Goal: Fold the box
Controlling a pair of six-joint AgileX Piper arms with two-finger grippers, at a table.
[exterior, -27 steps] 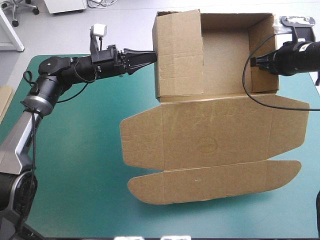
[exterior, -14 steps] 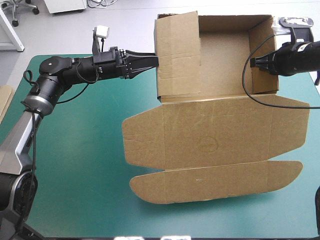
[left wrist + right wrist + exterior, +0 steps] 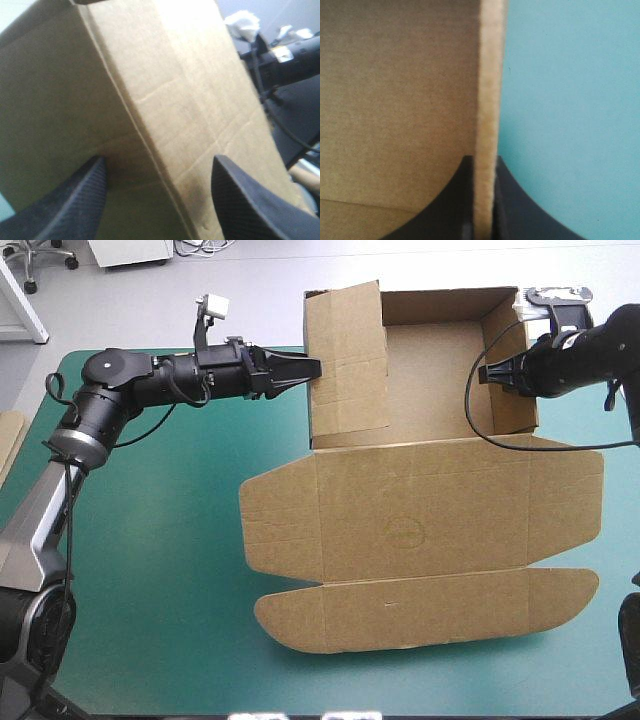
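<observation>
The brown box (image 3: 430, 510) lies on the teal-green cover (image 3: 150, 570) as an open tray at the far side, its lid and flaps flat toward the near edge. My left gripper (image 3: 312, 368) is at the outer face of the raised left wall (image 3: 345, 365). In the left wrist view the left gripper (image 3: 160, 200) stands open, with the wall's creased board (image 3: 165, 90) right ahead of its fingers. My right gripper (image 3: 487, 373) is shut on the right wall (image 3: 515, 390); in the right wrist view the right gripper (image 3: 484, 200) pinches that wall's top edge (image 3: 487, 100).
An edge of more brown board (image 3: 10, 440) shows at the table's left edge. The tray part stands at the table's far edge. Bare teal-green cover lies left of the box and along the near edge (image 3: 150, 660).
My left gripper has opened and let go of the left wall. The right gripper has moved left and nearer with the right wall, and the whole box has shifted slightly left.
</observation>
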